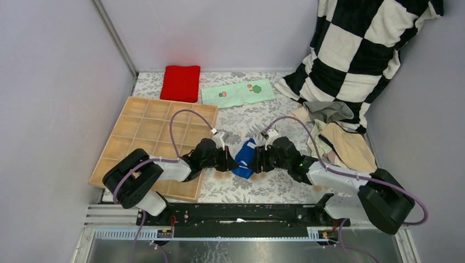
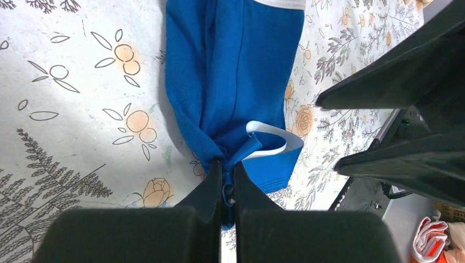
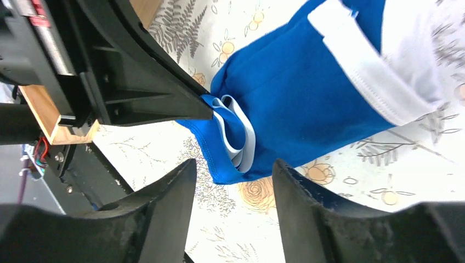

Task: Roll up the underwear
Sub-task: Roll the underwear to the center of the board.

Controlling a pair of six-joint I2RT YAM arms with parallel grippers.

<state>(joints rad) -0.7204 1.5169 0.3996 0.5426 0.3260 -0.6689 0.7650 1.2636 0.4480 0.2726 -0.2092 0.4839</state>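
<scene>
A blue brief with white bands (image 1: 244,157) lies folded lengthwise on the flowered cloth between my two arms. My left gripper (image 2: 227,167) is shut on the near end of the blue brief (image 2: 236,76), pinching bunched fabric. My right gripper (image 3: 233,167) is open, its fingers either side of the brief's near end (image 3: 307,93) without touching it. In the top view my left gripper (image 1: 230,160) is at the brief's left, my right gripper (image 1: 256,160) at its right. More underwear, tan and grey, lies in a pile (image 1: 340,137) at the right.
A wooden grid tray (image 1: 151,142) lies at the left. A red folded cloth (image 1: 181,82) and a mint printed cloth (image 1: 237,93) lie at the back. A black-and-white checked blanket hangs at the back right.
</scene>
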